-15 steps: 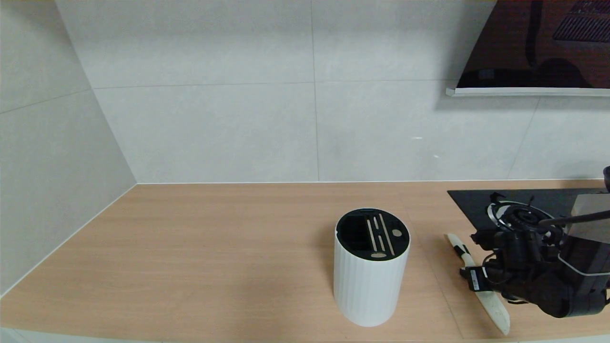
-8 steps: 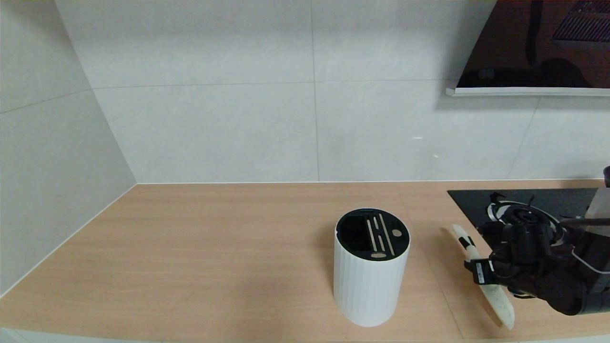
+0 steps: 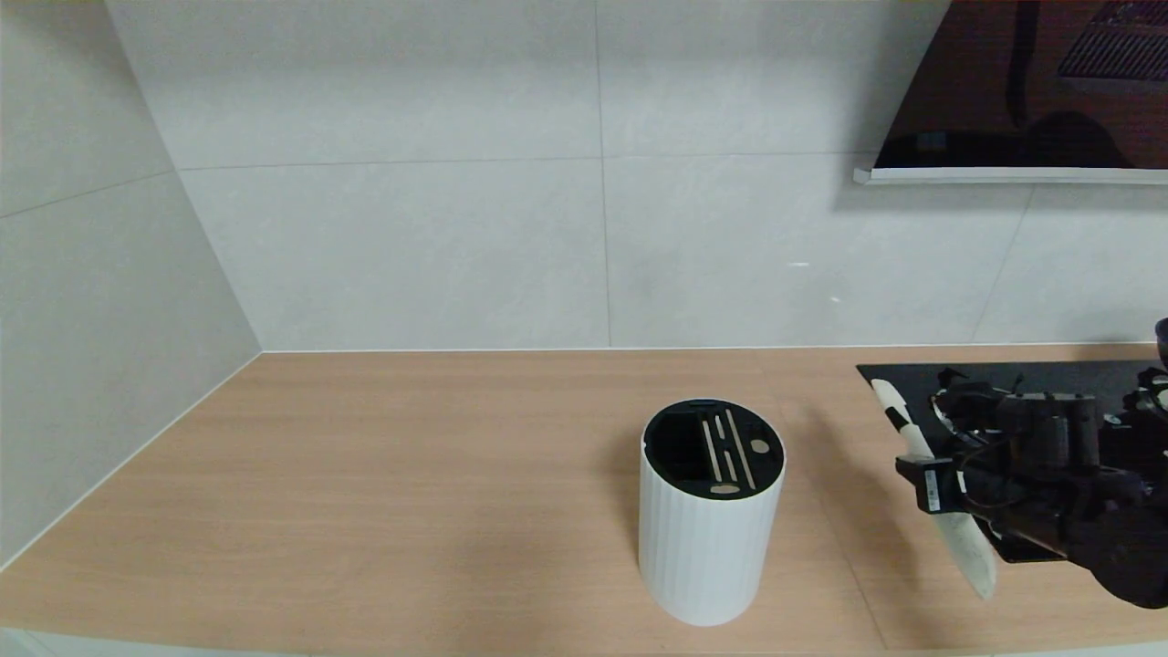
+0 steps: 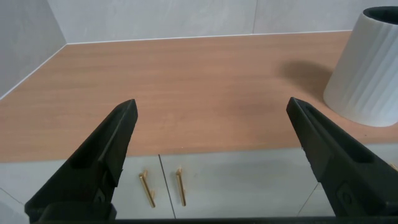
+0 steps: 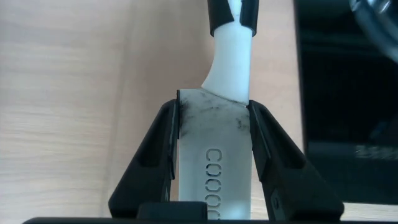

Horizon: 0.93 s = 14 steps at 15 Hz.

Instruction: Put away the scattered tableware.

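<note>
The right pincer (image 3: 932, 486) pinches the blade of a white knife (image 5: 216, 146) with a black-banded white handle; the blade carries grey lettering, its handle points to 11 o'clock and its tip to 5 o'clock. It sits at 3 o'clock from the white ribbed cylindrical holder with a black slotted top (image 3: 710, 538), well apart from it, over the edge of the black hob (image 3: 899, 379). The left pincer (image 4: 211, 107) is spread wide at the front edge of the wooden tabletop (image 3: 411, 474), which runs bare from the holder's 9 o'clock to the wall.
</note>
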Motion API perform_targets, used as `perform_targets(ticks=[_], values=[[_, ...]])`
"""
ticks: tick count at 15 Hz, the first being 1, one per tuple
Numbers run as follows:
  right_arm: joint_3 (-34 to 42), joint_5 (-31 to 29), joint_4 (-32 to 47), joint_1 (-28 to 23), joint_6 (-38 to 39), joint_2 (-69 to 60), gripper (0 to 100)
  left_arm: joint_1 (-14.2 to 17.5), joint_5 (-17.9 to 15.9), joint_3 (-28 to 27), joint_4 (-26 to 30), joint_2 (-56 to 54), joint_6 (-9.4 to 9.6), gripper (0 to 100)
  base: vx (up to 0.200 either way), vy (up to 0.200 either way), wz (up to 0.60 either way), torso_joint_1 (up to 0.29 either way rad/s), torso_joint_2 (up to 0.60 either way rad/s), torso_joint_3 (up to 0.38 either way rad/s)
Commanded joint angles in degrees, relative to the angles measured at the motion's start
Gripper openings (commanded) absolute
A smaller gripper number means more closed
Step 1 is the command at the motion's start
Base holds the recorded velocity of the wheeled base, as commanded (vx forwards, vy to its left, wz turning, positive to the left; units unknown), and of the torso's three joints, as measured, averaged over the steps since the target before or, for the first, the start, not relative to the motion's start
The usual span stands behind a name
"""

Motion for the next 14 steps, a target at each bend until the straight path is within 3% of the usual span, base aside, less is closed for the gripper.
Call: perform_targets(ticks=[1, 3, 4, 7, 9, 12, 14], values=[[1.35, -1.27, 0.2, 2.6, 0.03, -7.53, 0, -0.01, 0.55, -0.26, -5.97, 0.02, 1.0, 100, 0.0, 0.0, 0.0, 0.0, 0.0, 0.0], [1.52, -1.44, 0.37, 3.31, 0.03, -8.67, 0, -0.01, 0.29, -0.44, -7.47, 0.02, 1.09, 100, 0.0, 0.0, 0.0, 0.0, 0.0, 0.0], [1.17, -4.25, 0.72, 5.42, -0.06, -13.33, 0, -0.37, -9.56, -6.06, -0.7, 1.69, 1.44, 100, 0.0, 0.0, 0.0, 0.0, 0.0, 0.0], [-2.87, -4.87, 1.16, 5.85, -1.29, -16.06, 0, -0.72, -25.55, -19.34, 12.83, 11.1, 1.26, 100, 0.0, 0.0, 0.0, 0.0, 0.0, 0.0], [-6.47, -4.87, 5.91, 7.0, -1.29, -17.02, 0, -0.81, -32.32, -24.61, 12.22, 21.82, 1.44, 100, 0.0, 0.0, 0.0, 0.0, 0.0, 0.0], [-12.28, -4.87, 8.46, 11.39, -1.29, -16.58, 0, -1.86, -41.37, -31.73, 5.45, 40.54, 1.09, 100, 0.0, 0.0, 0.0, 0.0, 0.0, 0.0], [-17.46, -4.96, 12.15, 14.29, -1.2, -16.32, 0, -5.46, -43.57, -34.89, -3.16, 54.78, 0.03, 100, 0.0, 0.0, 0.0, 0.0, 0.0, 0.0]])
